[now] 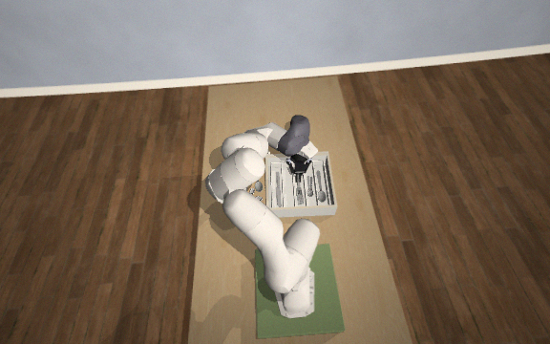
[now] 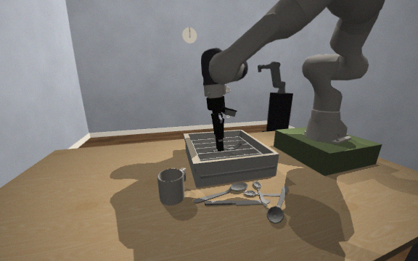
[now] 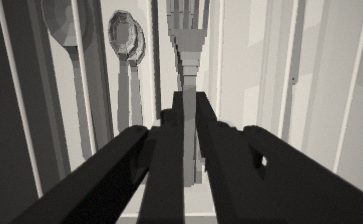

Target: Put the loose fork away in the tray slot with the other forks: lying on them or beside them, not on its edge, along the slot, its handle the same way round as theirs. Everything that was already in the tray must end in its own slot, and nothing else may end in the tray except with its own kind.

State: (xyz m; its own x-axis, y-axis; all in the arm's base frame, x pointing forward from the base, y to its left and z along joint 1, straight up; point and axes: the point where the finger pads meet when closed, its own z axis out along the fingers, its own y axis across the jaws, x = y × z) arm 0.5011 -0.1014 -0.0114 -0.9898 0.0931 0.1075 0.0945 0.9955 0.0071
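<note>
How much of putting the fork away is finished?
The fork is over the tray, lined up with the other forks' slot. The pincer is shut on its handle. Letting go is left.

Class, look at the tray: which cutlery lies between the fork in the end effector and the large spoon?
Two small spoons, one partly over the other, lie between the fork and the large spoon; the wrist view shows it.

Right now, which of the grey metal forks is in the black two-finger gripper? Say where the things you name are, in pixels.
The uppermost grey fork [image 1: 299, 192] [image 2: 238, 146] [image 3: 189, 41]: its handle alone runs between the black gripper's [image 1: 298, 178] [image 2: 220, 149] [image 3: 189, 102] fingers; the other fork handles show beneath.
</note>
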